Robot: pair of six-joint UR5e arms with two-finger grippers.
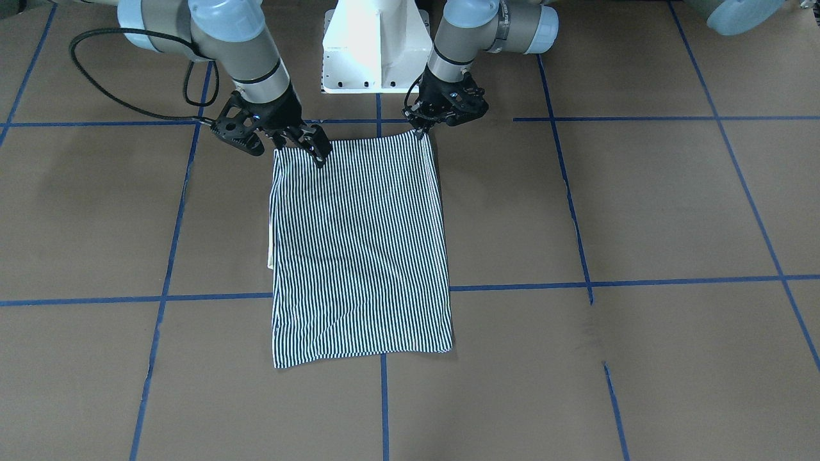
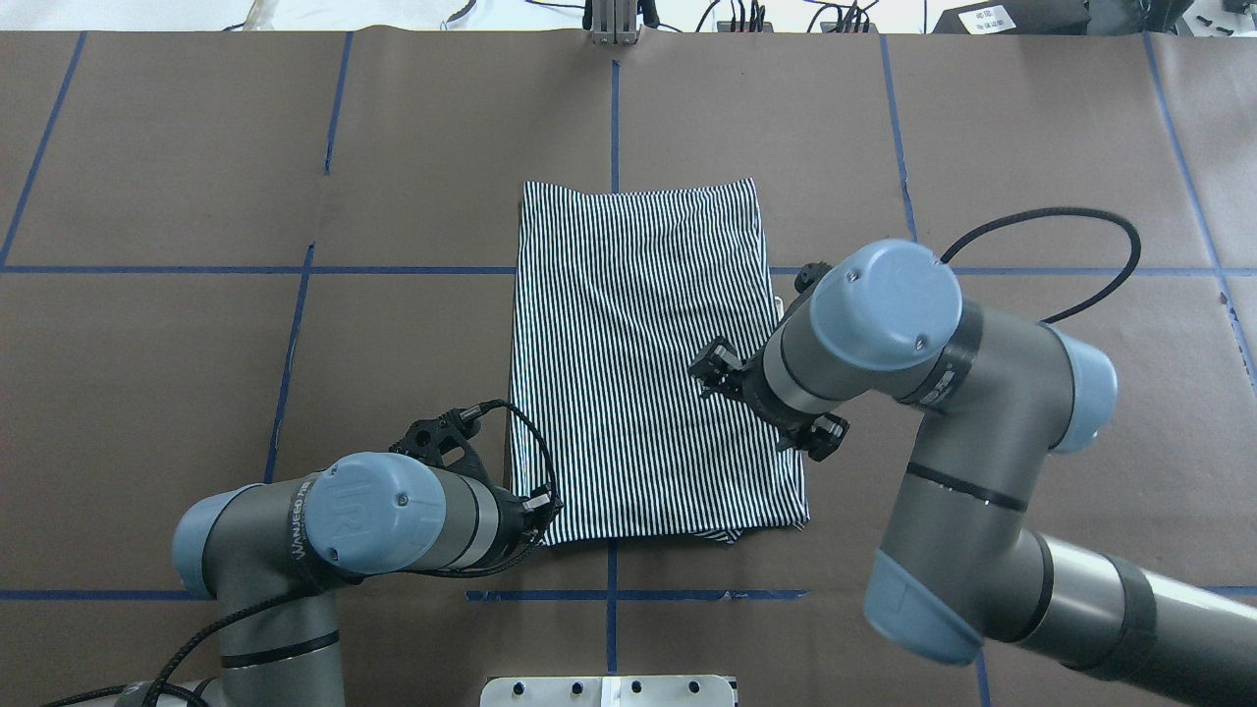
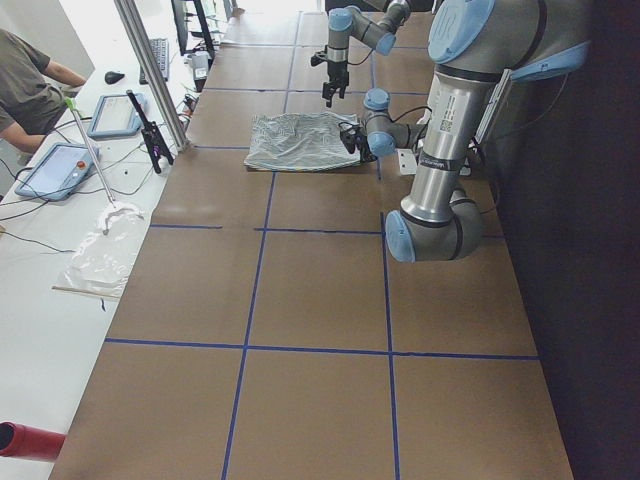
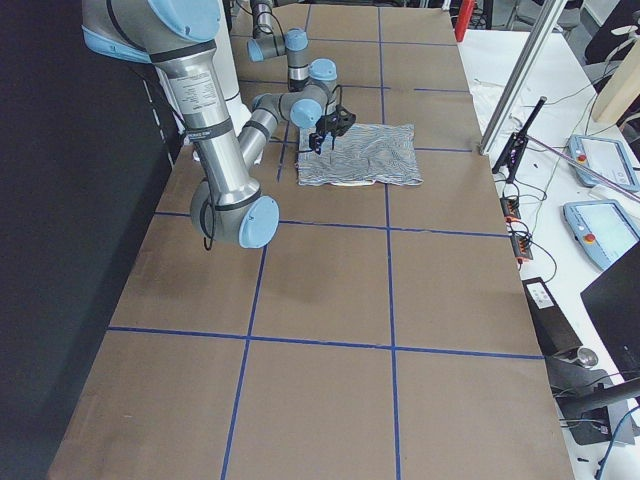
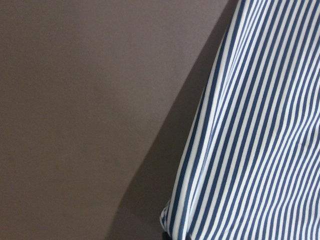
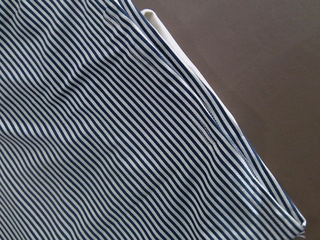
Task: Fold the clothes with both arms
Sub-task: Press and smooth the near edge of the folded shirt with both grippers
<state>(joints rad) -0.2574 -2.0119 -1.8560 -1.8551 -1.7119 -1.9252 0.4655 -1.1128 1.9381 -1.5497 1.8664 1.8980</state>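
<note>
Shirt [image 6: 125, 130] shows cream edge [image 6: 170, 40] in right wrist view, not left

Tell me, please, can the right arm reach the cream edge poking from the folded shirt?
Probably yes: the cream edge lies uncovered along the shirt, nothing between it and the right gripper.
</note>
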